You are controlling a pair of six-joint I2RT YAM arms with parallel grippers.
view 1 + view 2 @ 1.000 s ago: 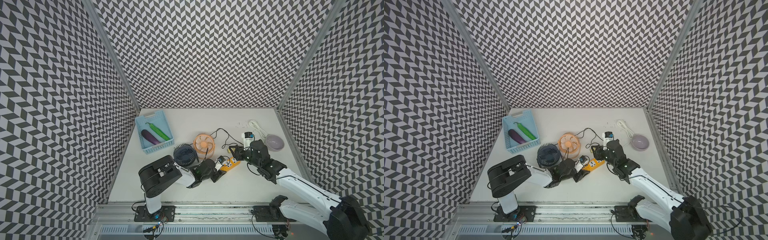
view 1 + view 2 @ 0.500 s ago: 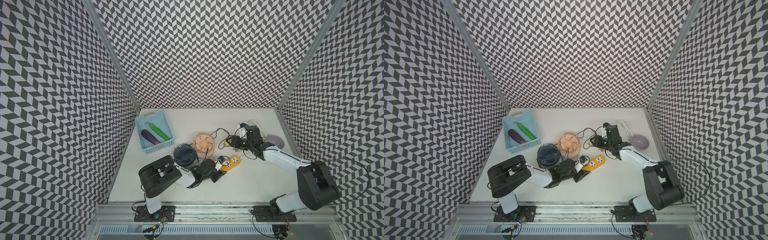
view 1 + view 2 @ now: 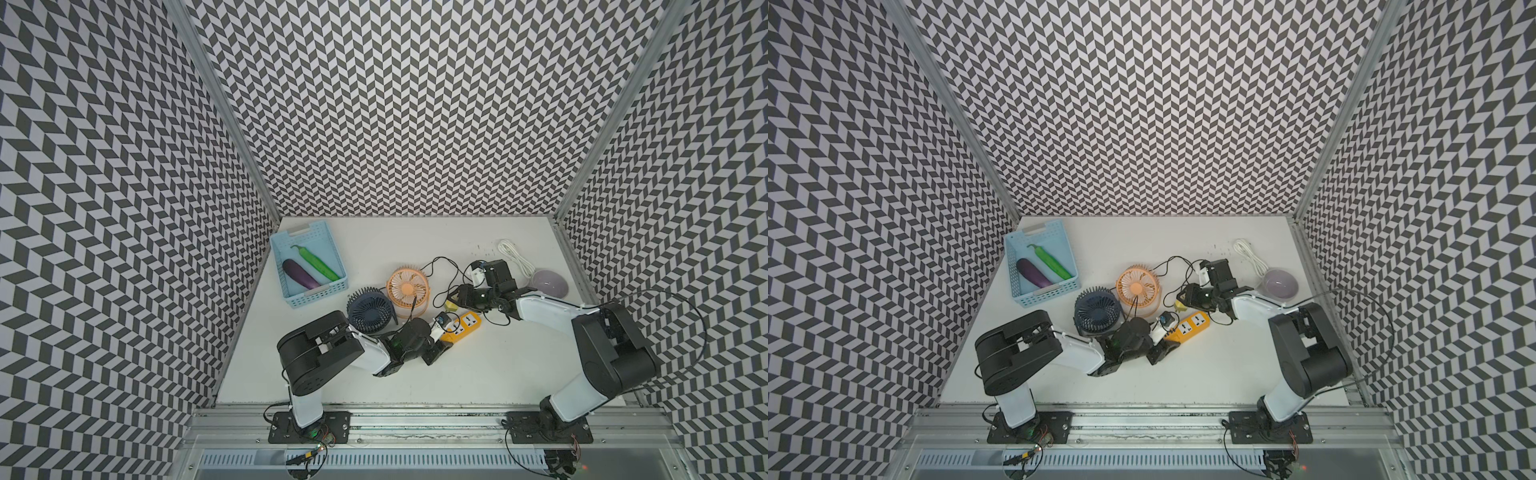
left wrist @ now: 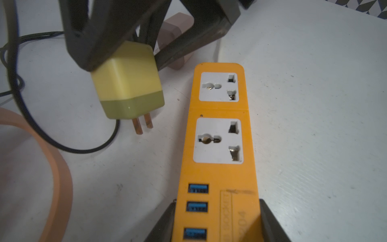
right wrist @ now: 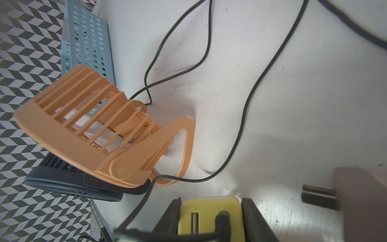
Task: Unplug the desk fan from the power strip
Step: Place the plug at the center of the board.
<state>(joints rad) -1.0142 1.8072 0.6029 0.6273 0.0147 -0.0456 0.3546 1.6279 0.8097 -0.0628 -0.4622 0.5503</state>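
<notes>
Unplugging, last step: your right gripper (image 5: 209, 220) pinches the yellow plug (image 4: 125, 83), prongs free, at eleven o'clock of the mid-table power strip (image 3: 463, 325), which your left gripper (image 4: 216, 222) clamps; next, probably set the plug down gently.

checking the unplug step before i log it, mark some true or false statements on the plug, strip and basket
1. The yellow plug sits in a socket of the power strip. False: it is out, prongs bare, beside the strip.
2. The right gripper is shut on the yellow plug. True.
3. The left gripper is open above the strip. False: it is shut on the strip's USB end.
4. Both white sockets are empty. True.
5. The blue basket is empty. False: it holds an eggplant and a green vegetable.
</notes>
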